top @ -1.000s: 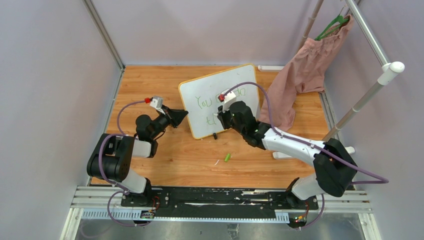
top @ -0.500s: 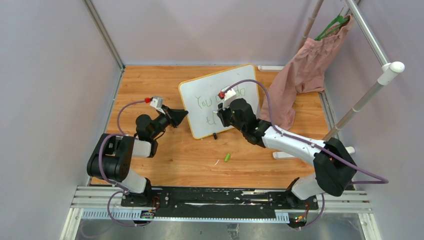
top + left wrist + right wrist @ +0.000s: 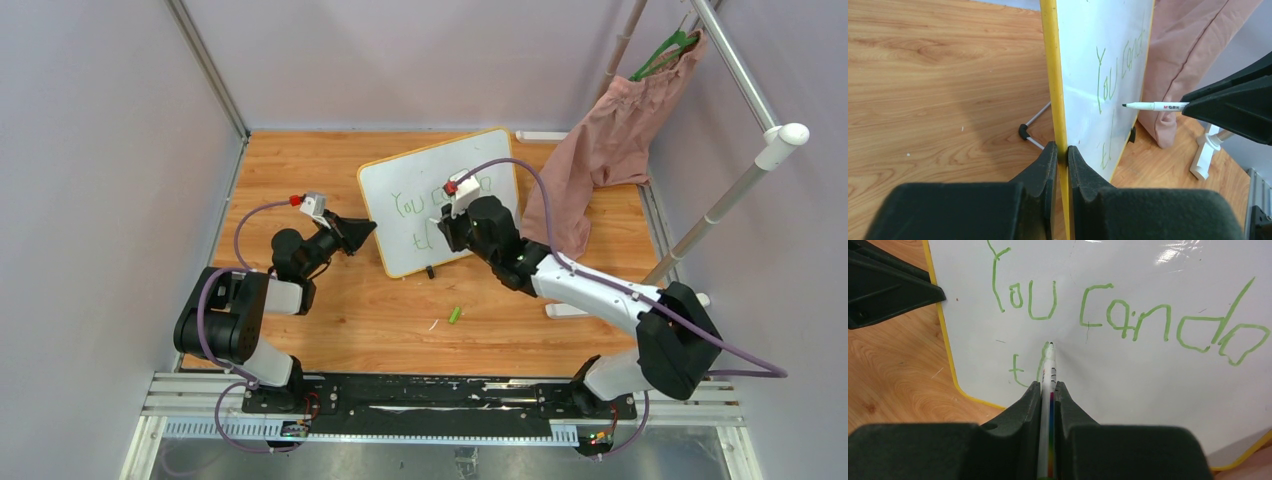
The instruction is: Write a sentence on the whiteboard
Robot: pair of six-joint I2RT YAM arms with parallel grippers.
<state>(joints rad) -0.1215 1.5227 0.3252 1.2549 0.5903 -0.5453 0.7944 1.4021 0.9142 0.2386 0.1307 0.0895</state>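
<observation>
The whiteboard [image 3: 400,175] stands tilted on the wooden table, white with a yellow rim. My left gripper [image 3: 1062,150] is shut on its yellow left edge [image 3: 1050,75], one finger on each face. The sentence [image 3: 1128,320] reads "You can do" in green, with a "t" [image 3: 1018,371] and a fresh upright stroke below it. My right gripper [image 3: 1048,387] is shut on a white marker [image 3: 1049,365] with a rainbow stripe. The marker's tip sits at the top of that stroke, against the board. From above, my right gripper [image 3: 443,232] covers part of the upper line.
A pink garment [image 3: 600,160] hangs on a green hanger from a white rail [image 3: 735,190], right beside the board's right edge. A small green cap [image 3: 455,315] lies on the table in front of the board. A black clip foot [image 3: 430,271] shows at the board's lower edge.
My right gripper has moved a little up and to the right over the board with the marker. The left gripper and the board have not moved.
</observation>
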